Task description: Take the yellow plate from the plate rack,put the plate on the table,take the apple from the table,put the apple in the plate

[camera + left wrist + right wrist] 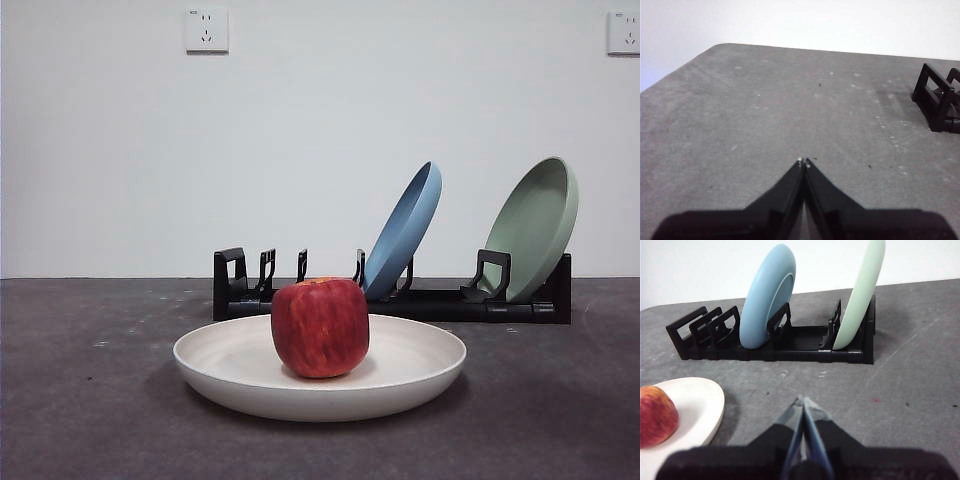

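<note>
The cream yellow plate (pixel 230 372) lies flat on the grey table (pixel 80 400), in front of the black plate rack (pixel 430 303). The red apple (pixel 320 327) stands upright in the middle of the plate. In the right wrist view the plate (pixel 695 405) and the apple (pixel 655 416) show at the edge, apart from my right gripper (pixel 802 402), which is shut and empty. My left gripper (pixel 803 162) is shut over bare table, with one end of the rack (pixel 940 97) off to the side. Neither arm shows in the front view.
A blue plate (pixel 405 228) and a sage-green plate (pixel 540 225) lean in the rack's slots, seen too in the right wrist view as the blue plate (pixel 765 302) and green plate (pixel 862 290). A white wall with sockets stands behind.
</note>
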